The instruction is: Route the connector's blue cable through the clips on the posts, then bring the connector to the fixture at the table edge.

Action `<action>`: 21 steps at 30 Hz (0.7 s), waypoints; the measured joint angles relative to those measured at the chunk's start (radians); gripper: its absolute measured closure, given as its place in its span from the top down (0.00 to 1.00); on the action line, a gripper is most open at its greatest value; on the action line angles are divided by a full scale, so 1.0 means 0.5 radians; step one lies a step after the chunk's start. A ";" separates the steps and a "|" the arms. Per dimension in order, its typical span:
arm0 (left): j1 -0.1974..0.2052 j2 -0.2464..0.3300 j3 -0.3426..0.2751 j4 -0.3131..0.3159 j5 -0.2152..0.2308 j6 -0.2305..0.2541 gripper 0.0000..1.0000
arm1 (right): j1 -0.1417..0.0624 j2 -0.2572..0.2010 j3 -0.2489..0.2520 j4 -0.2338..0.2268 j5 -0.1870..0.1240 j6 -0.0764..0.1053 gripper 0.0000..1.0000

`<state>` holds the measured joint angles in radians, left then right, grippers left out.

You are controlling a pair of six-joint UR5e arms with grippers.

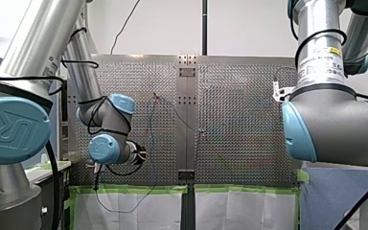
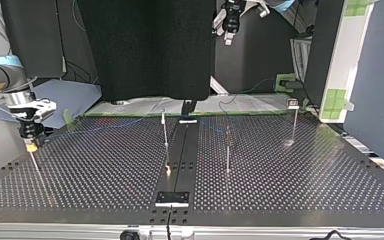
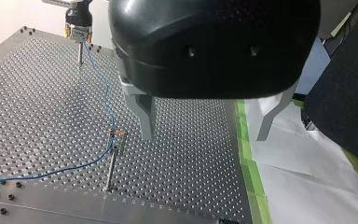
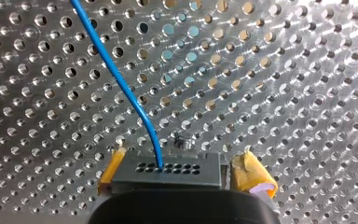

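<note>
The grey connector [image 4: 168,173] sits between the yellow pads of my right gripper [image 4: 182,170]. One pad [image 4: 113,164] lies against it; the other pad [image 4: 254,177] stands off with a gap, so this gripper is open. The blue cable [image 4: 121,84] leaves the connector's top face. In the left wrist view the cable [image 3: 103,88] runs from the right gripper [image 3: 78,29], over a thin post [image 3: 80,53], to the clip [image 3: 117,135] on a nearer post, then off sideways. My left gripper [image 3: 205,135] hangs open and empty above the plate, beside that clip.
The top view shows four thin posts [image 2: 165,131], [image 2: 227,150], [image 2: 294,122] across the perforated table [image 2: 280,190]. A dark centre rail [image 2: 180,150] ends in a bracket [image 2: 172,198]. Green tape and white paper [image 3: 298,154] border the plate.
</note>
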<state>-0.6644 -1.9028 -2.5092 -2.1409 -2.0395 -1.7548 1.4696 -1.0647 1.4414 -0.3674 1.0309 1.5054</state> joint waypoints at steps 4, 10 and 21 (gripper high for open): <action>0.000 0.000 0.000 -0.006 0.000 0.000 0.98 | -0.003 0.000 0.000 0.006 0.000 0.000 0.98; 0.000 0.000 0.000 -0.008 -0.002 0.000 0.98 | -0.004 0.000 0.000 0.002 0.000 0.009 0.98; 0.000 0.000 0.000 -0.008 -0.003 0.000 0.98 | 0.003 0.003 -0.034 0.042 0.016 0.046 0.98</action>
<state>-0.6646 -1.9028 -2.5093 -2.1447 -2.0409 -1.7548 1.4711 -1.0634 1.4242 -0.3465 1.0390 1.5284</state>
